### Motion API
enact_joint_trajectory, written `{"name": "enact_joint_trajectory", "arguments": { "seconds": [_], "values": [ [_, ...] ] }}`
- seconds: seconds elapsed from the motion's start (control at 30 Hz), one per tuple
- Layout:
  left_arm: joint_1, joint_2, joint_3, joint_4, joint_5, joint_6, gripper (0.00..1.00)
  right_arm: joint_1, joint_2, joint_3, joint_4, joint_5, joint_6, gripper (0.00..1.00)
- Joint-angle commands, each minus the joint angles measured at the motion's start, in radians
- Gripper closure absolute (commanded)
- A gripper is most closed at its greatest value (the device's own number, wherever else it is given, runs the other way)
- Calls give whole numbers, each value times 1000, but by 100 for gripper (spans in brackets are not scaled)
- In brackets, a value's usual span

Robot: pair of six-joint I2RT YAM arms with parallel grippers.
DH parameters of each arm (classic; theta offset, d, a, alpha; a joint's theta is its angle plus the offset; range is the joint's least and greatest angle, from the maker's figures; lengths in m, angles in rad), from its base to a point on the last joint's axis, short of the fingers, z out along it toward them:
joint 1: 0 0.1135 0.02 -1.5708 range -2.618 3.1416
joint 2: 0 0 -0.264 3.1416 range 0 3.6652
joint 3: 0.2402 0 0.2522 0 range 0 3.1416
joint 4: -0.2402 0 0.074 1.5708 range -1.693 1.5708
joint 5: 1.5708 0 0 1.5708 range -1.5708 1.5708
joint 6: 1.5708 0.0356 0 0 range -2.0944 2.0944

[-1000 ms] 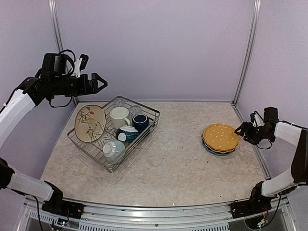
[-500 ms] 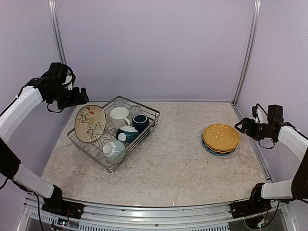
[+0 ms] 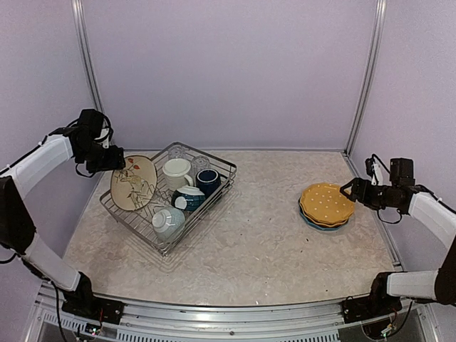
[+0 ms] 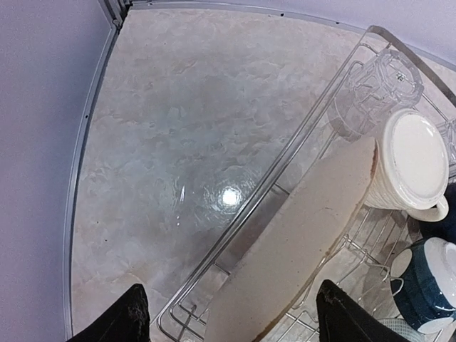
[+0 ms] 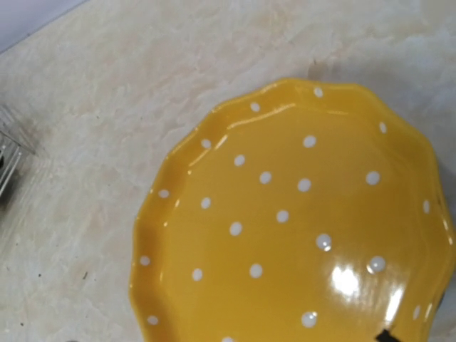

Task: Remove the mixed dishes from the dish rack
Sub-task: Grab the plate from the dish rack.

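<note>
Left hand (image 3: 112, 158): poised above the left end of the dish rack (image 3: 206, 211). In the left wrist view its two fingers (image 4: 122, 319) are spread wide, with the cream plate's edge between them.

Dish rack: sits on the left half of the desk (image 3: 263, 242), set at an angle. Contents, left to right:
- cream bird-patterned plate (image 3: 133, 183), standing on edge along the left side
- clear glass tumbler (image 3: 177, 152), at the far corner
- cream mug (image 3: 176, 172), just beside the plate
- one teal bowl (image 3: 168, 221) at the near end, a second teal bowl (image 3: 189, 197) mid-rack
- navy mug (image 3: 208, 181), on the right side

Out of the rack: the mustard-yellow dotted plate (image 3: 327, 203) lies on the right of the desk, stacked on the blue plate (image 3: 317, 224), of which only the rim shows.

Right hand (image 3: 351, 189): just beside the stack's right edge. It is parted, and no dish is seen in it.
</note>
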Motion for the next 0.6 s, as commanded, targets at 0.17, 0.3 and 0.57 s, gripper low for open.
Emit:
{"name": "enact_joint_trajectory", "arguments": {
  "seconds": [0.17,0.3,0.57],
  "values": [
    [11,26,-46,129,127,153,41,25,-28,-34,48,35,16,13],
    [34,12,-107,199,143,216,52,27,-19,-43,66,34,26,13],
    [51,-50,-196,320,210,261,63,33,-29,-44,71,24,36,13]
  ]
}}
